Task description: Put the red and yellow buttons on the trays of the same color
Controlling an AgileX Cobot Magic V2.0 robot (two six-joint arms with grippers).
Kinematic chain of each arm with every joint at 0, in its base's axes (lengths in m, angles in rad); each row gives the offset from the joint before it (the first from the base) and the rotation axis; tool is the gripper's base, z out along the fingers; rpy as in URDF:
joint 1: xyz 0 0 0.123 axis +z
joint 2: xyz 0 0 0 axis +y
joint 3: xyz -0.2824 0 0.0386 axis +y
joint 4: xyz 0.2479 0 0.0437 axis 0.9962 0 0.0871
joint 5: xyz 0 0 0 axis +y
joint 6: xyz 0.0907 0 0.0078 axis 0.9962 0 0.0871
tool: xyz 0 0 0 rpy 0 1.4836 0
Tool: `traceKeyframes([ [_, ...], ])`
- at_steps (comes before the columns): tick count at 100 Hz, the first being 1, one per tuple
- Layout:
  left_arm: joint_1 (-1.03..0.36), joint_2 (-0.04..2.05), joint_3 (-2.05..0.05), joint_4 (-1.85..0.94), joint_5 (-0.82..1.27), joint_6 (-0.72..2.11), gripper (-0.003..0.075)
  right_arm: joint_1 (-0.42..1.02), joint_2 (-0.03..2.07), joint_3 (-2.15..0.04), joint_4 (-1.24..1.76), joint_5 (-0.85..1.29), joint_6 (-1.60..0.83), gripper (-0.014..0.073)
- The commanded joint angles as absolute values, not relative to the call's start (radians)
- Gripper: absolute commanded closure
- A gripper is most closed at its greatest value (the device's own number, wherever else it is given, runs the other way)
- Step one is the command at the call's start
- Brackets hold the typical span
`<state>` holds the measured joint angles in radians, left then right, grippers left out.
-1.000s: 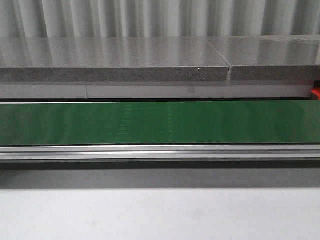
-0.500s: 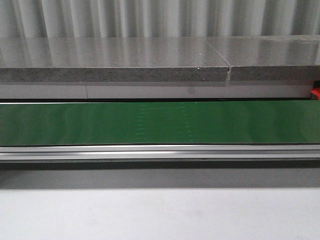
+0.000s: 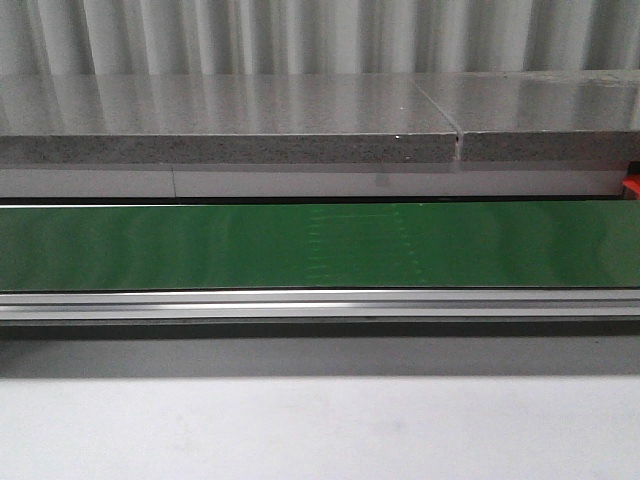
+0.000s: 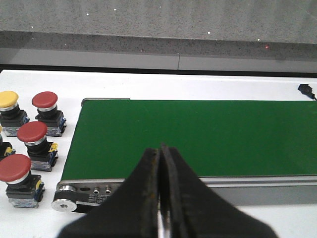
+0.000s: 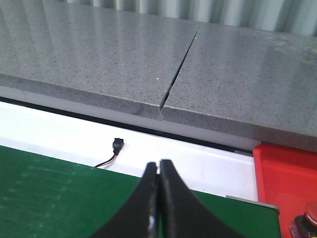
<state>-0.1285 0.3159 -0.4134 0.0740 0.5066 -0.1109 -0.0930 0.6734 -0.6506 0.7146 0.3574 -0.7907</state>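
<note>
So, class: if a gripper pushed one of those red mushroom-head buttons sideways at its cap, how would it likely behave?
The red button has a wide domed cap over a narrower neck, so it would probably tip. Its square base looks stable against rolling. The rounded cap may slip between the fingers.

You have three red buttons (image 4: 32,133) in full sight beside the end of one green conveyor belt (image 4: 198,136), and one yellow button (image 4: 8,99) next to them. A fifth button at the picture's edge shows too little to count by color. You also have one red tray (image 5: 285,166), with one red-capped button (image 5: 311,210) partly visible inside it.
</note>
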Motion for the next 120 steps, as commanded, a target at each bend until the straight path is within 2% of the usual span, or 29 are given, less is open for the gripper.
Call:
traceKeyframes([
  [1,-0.134,0.324,-0.439,0.068,0.434,-0.117,0.0741,-0.092,0.672,-0.678,0.729,0.300,-0.795,0.0662],
  [90,-0.134,0.324,-0.439,0.068,0.428,-0.115,0.0733,-0.092,0.672,-0.678,0.729,0.300,-0.795,0.0662],
  [95,-0.134,0.324,-0.439,0.068,0.428,-0.114,0.0705,-0.092,0.672,-0.678,0.729,0.300,-0.795,0.0662],
  [102,-0.134,0.324,-0.439,0.068,0.428,-0.114,0.0622,-0.092,0.672,-0.678,0.729,0.300,-0.795,0.0662],
  [109,-0.134,0.324,-0.439,0.068,0.428,-0.114,0.0491,-0.092,0.672,-0.678,0.729,0.300,-0.795,0.0662],
  [120,-0.134,0.324,-0.439,0.068,0.430,-0.114,0.0232,-0.092,0.672,-0.678,0.729,0.300,-0.795,0.0662],
])
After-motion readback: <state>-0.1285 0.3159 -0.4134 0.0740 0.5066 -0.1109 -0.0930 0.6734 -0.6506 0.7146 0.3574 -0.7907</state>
